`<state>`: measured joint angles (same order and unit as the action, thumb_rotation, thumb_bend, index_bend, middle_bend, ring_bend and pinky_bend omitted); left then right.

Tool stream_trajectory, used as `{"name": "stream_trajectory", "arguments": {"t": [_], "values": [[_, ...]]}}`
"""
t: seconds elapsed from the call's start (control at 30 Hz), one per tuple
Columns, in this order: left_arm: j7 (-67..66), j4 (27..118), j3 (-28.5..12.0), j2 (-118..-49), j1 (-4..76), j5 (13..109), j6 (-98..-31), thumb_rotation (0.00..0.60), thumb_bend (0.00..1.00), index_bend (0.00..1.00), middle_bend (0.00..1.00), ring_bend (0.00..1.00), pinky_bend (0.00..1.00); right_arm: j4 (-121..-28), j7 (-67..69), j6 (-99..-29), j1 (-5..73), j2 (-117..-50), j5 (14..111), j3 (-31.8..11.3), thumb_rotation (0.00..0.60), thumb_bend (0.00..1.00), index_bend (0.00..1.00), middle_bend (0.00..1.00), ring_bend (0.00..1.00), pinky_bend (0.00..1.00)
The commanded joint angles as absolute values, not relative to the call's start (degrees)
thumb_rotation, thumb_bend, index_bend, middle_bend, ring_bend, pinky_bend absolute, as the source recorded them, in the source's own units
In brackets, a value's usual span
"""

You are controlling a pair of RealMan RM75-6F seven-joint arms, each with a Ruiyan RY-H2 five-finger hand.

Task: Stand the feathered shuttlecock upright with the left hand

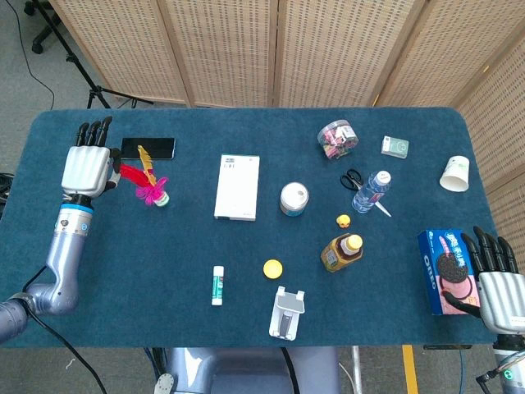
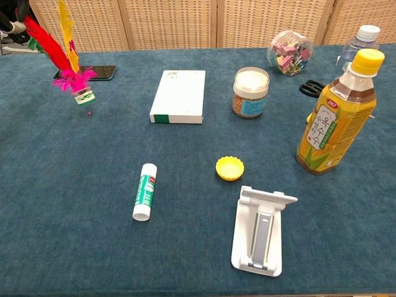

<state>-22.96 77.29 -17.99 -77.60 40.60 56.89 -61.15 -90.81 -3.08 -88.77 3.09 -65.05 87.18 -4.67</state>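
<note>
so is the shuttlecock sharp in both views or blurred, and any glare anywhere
Head view: the shuttlecock is small but crisp beside the left hand, lighting even, no glare. Chest view: its feathers look slightly soft and run to the frame's top edge; the tea bottle is sharp.

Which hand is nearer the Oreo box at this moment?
The right. The right hand sits at the Oreo box, its fingers alongside the box's right edge. The left hand is across the table at the far left edge, holding the feathered shuttlecock.
</note>
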Motion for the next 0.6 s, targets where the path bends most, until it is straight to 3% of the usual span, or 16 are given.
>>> {"name": "stream_trajectory", "arguments": {"t": [0.03,0.3,0.5,0.6], "values": [[-23.2,77.0,-17.4,-78.1,40.6,56.9,-61.0,0.600,0.43,0.72,0.00,0.00,0.00,-90.8,-3.1,-88.7,3.1,-65.0,87.2,-4.7,0.600,0.00,0.00,0.00,0.00,0.00],[-23.7,76.0,-16.4,-79.0,40.7,57.0,-61.1,0.600,0.38,0.70,0.00,0.00,0.00,-90.7,-3.0,-89.0,3.1,-65.1,87.5,-4.7,0.600,0.00,0.00,0.00,0.00,0.00],[-23.5,76.3,-16.4,-79.0,40.8,57.0,-61.5,0.600,0.26,0.46,0.00,0.00,0.00,-90.2,-2.4,-89.9,3.0,-65.4,88.0,-4.9,0.600,0.00,0.00,0.00,0.00,0.00],[-23.4,77.0,-16.4,-78.6,40.8,57.1,-61.7,0.600,0.23,0.42,0.00,0.00,0.00,-90.0,-2.3,-89.9,3.0,-65.5,88.1,-4.9,0.600,0.00,0.00,0.00,0.00,0.00]]}}
